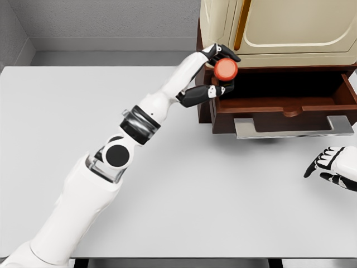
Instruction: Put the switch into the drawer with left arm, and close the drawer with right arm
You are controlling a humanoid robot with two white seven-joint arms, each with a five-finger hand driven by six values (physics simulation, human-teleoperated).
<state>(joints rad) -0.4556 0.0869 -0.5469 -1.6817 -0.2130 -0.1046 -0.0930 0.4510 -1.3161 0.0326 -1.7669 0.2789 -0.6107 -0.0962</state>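
The robot's left arm reaches from the lower left across the pale desk [184,190], its left hand [220,70] gripping the switch [226,68] with black fingers [230,54] curled over the top and a thumb beneath. The switch, a small round object with a bright orange-red face, hangs at the left front corner of the open drawer [290,103], not clearly over its cavity. Released here, it could strike the drawer's rim or side wall and fall to the desk; a loosened grip in transit risks the same. The dark-brown drawer stands pulled out beneath a cream cabinet [279,28], its grey handle [293,127] facing forward. At far right, the right hand [332,164] hovers near the desk, fingers loosely spread, holding nothing.
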